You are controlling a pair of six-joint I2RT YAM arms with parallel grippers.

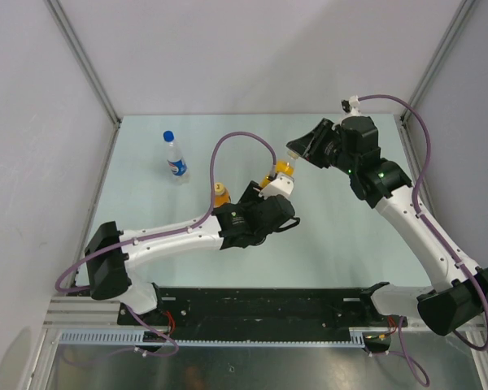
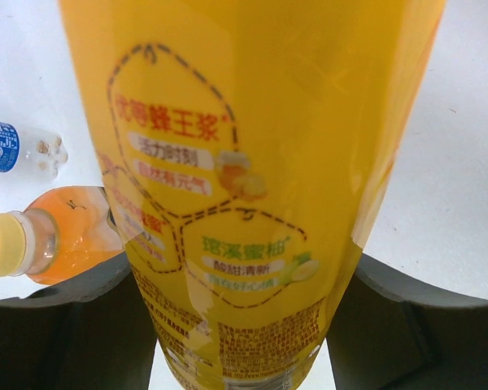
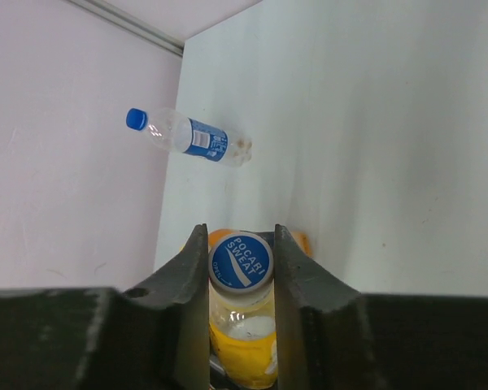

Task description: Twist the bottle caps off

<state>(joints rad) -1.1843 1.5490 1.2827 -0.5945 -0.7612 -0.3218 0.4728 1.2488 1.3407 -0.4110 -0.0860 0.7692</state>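
A: Three bottles are showing, so I am going left to right. Farthest left, the clear water bottle [image 1: 176, 162] is standing alone on the counter [image 1: 350, 244], wearing its blue cap [image 1: 168, 136], with nothing touching it

B: And the shorter orange bottle [image 1: 220, 197]?

A: It is sitting just beside the left arm [image 1: 171, 236], its yellow-orange cap [image 1: 220, 188] on, untouched too

B: What are the left jaws doing?

A: They are pinching the tall yellow bottle [image 1: 282, 171] around its labelled body and holding it tilted toward the right arm [image 1: 423, 236]. Its base is lifted off the counter

B: And the right jaws?

A: They are pressing in on either side of its white cap [image 3: 241, 262], the one carrying a blue printed top

B: How is it going to handle?

A: I am judging it fairly heavy, since it is looking well filled. The thin wall is likely giving under a hard squeeze, and the glossy label is inviting slip. So the body grip is wanting firmness without crushing. The cap is small, so I am favouring a hold square across its rim
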